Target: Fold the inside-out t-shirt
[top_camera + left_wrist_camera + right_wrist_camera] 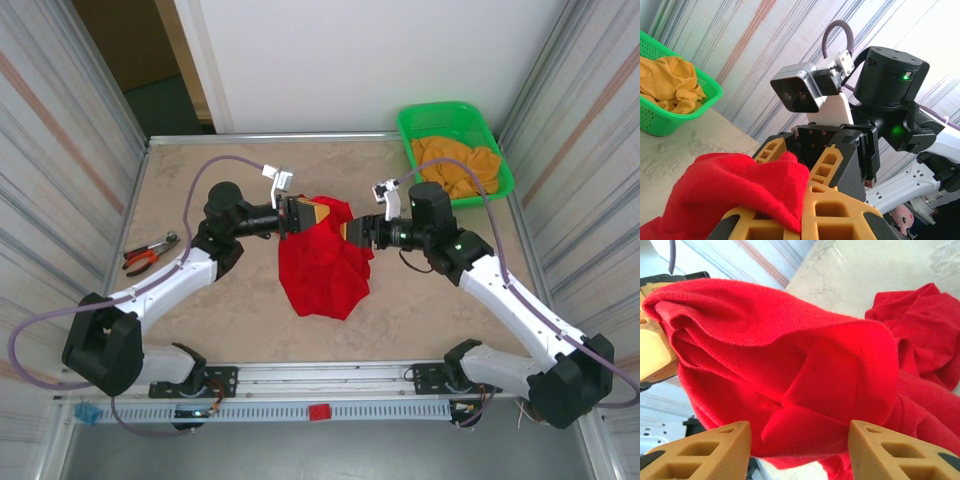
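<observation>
Inside-out t-shirt point(322, 268) lay bunched in the middle of the table point(430, 310), its far edge lifted between the two arms and the rest slumped in a creased red heap toward the near side. At far left, pliers point(150, 253) rested on the table, well apart from the cloth. The left gripper point(320, 212) was clamped tight on a fold at the raised edge, red fabric squeezed between its fingers. Across from it, the right gripper point(800, 450) stood about half open, a rounded bulge of cloth sitting in the gap between its fingers without looking pinched. Farther right, a green basket point(440, 108) in the far corner held an orange-yellow cloth point(458, 165). The shirt looked light, limp and fuzzy rather than slick, so it would likely sag and crumple wherever unsupported and not slide out of a firm pinch. A good hold would probably be on a hem or shoulder seam, one layer at a time, with both grips well apart to spread it.
</observation>
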Tool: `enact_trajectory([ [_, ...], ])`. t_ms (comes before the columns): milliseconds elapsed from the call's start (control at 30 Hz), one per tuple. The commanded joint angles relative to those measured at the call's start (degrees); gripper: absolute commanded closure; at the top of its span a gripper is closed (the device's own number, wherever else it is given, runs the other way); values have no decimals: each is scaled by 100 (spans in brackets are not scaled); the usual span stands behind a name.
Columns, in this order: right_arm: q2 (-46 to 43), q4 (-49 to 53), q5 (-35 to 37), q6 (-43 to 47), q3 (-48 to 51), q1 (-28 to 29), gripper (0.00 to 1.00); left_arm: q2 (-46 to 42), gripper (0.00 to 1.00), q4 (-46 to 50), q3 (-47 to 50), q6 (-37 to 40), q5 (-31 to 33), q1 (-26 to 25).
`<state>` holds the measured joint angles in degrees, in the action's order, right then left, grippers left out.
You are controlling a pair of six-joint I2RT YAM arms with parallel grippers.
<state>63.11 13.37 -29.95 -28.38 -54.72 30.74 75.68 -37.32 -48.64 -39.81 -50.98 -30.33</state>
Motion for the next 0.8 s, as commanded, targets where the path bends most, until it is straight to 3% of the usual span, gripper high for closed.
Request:
enact_trajectory([
  [0,21,7,88,265,-267,9,50,-142,100,-109,-42,7,-4,44],
  [467,264,-236,-142,178,-145,62,51,-80,100,-179,-25,-20,157,44],
  [567,201,-314,-230,116,18,69,63,-97,100,-223,8,-27,388,44],
  [700,151,-370,-372,87,58,63,99,-88,100,-223,20,-1,622,53],
  [767,127,-366,-403,88,19,38,100,-84,100,-241,44,-17,707,62],
])
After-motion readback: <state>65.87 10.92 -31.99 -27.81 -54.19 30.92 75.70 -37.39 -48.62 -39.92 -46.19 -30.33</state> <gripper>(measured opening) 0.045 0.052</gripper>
